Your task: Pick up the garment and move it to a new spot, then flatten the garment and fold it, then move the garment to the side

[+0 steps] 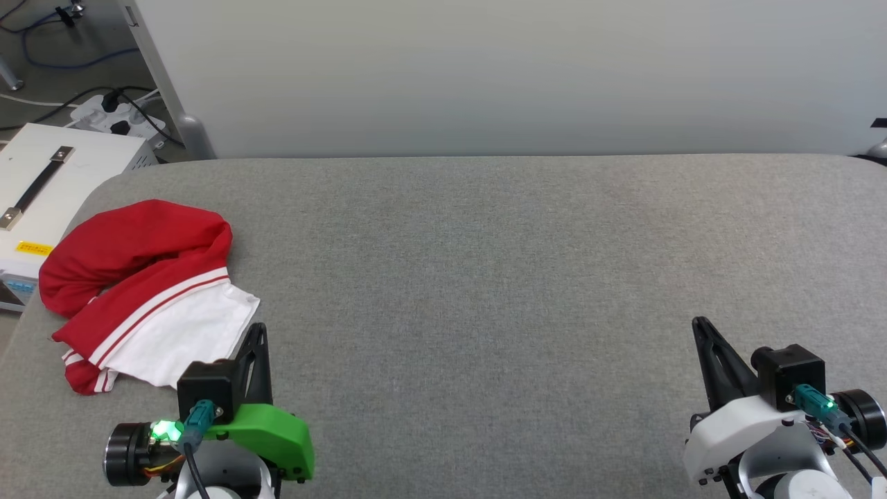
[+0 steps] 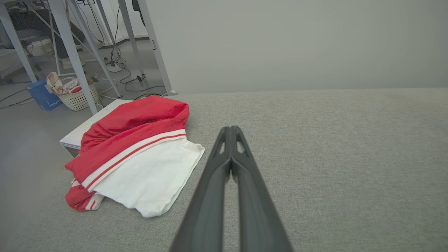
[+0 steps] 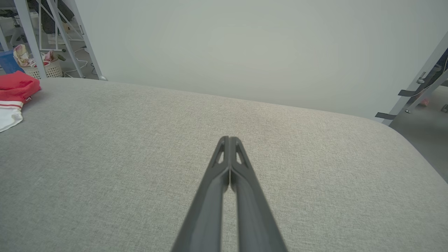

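The garment (image 1: 138, 284) lies crumpled at the left edge of the grey padded surface (image 1: 485, 277), a red bundle with a white sleeve and red-striped trim spread toward me; its print is hidden. In the left wrist view the garment (image 2: 136, 157) sits just left of my left gripper (image 2: 231, 130), whose fingers are pressed together and hold nothing. From the head, my left gripper (image 1: 258, 330) is at the lower left, just right of the white sleeve. My right gripper (image 1: 700, 324) is shut and empty at the lower right, far from the garment (image 3: 14, 94).
A white box with a black handle (image 1: 41, 201) stands beside the surface's left edge, with a power strip (image 1: 118, 118) and cables on the floor behind it. A pale wall panel (image 1: 485, 69) runs along the far edge. A laundry basket (image 2: 78, 96) sits among table legs.
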Robot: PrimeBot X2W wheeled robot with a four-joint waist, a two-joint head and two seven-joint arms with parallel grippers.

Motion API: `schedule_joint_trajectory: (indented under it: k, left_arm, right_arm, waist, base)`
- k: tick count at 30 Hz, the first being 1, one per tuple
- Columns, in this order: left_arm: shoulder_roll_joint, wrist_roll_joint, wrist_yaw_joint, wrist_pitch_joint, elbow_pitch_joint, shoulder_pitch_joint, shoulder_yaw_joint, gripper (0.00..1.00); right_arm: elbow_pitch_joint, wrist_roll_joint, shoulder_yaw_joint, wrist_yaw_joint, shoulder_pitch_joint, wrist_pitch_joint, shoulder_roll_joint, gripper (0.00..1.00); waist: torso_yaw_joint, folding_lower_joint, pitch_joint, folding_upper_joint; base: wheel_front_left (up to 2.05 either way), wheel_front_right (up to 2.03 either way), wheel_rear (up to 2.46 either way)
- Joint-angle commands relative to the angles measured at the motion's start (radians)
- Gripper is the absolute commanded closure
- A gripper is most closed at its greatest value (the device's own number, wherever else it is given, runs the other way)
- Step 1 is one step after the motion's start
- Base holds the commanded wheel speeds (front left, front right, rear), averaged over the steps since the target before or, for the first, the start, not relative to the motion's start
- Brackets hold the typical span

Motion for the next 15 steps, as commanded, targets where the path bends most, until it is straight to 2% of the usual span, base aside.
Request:
schedule_joint_trajectory:
  k: [1, 15]
  left_arm:
    - [-0.004, 0.009, 0.004, -0.001, -0.002, -0.016, 0.0, 1.0]
    - [-0.004, 0.009, 0.004, -0.001, -0.002, -0.016, 0.0, 1.0]
  right_arm:
    - [-0.005, -0.01, 0.001, -0.001, -0.016, 0.003, 0.001, 1.0]
    - [-0.005, -0.01, 0.001, -0.001, -0.016, 0.003, 0.001, 1.0]
  waist:
    - [0.0, 0.0, 0.0, 0.0]
    - [0.0, 0.0, 0.0, 0.0]
  base:
    - [0.0, 0.0, 0.0]
    - [0.0, 0.0, 0.0]
